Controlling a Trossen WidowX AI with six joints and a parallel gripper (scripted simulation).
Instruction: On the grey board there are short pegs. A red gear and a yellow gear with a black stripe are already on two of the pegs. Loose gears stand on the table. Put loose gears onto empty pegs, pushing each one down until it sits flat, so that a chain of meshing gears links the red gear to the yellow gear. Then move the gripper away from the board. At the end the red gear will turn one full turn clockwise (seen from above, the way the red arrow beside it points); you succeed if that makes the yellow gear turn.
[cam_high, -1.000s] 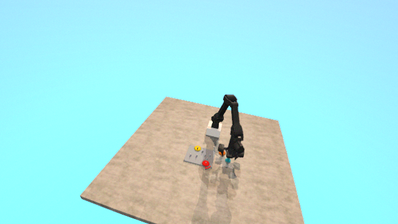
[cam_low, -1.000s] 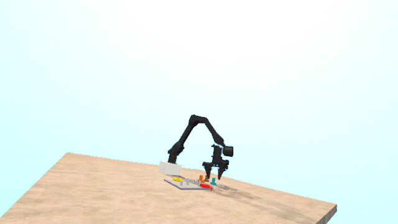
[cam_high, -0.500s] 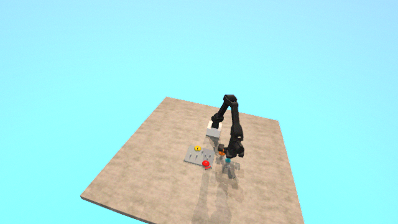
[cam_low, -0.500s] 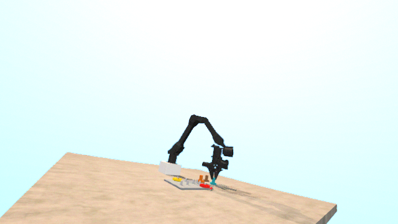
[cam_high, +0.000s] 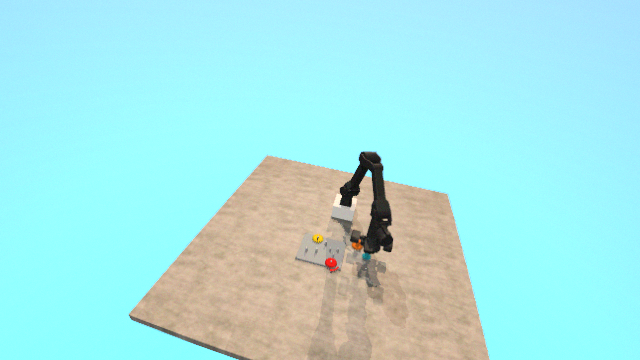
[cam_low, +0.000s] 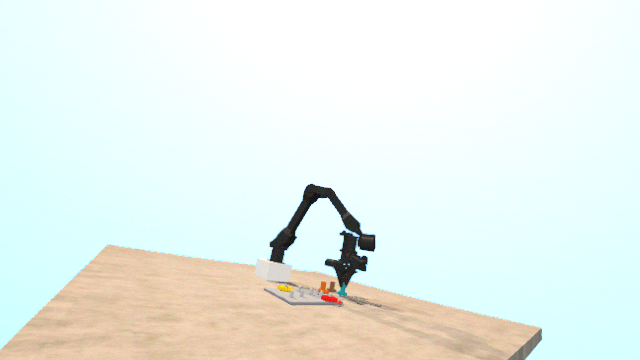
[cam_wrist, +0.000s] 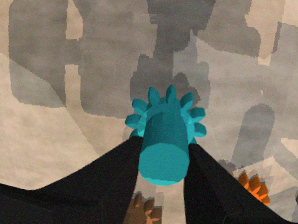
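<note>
My gripper (cam_low: 343, 285) (cam_wrist: 164, 149) is shut on the post of the teal gear (cam_high: 366, 256) (cam_low: 342, 291) (cam_wrist: 164, 164), which is upright at the table, right of the grey board (cam_high: 310, 257) (cam_low: 287, 301). The orange gear (cam_high: 357, 245) (cam_low: 324, 286) (cam_wrist: 256, 190) stands between the board and the gripper. The brown gear (cam_low: 332, 286) (cam_wrist: 142, 210) stands near it; the arm hides it in the top view. The red gear (cam_high: 330, 262) (cam_low: 329, 298) is at the board's near right corner. The yellow gear (cam_high: 317, 238) (cam_low: 284, 288) is at the back. Several pegs between them are bare.
The white arm base (cam_high: 343, 213) (cam_low: 273, 270) stands behind the board. The red arrow (cam_high: 334, 269) (cam_low: 340, 302) lies beside the red gear. The fingers cover part of the brown and orange gears in the wrist view. Arm shadows fall on the table (cam_high: 225, 280) (cam_low: 150, 310).
</note>
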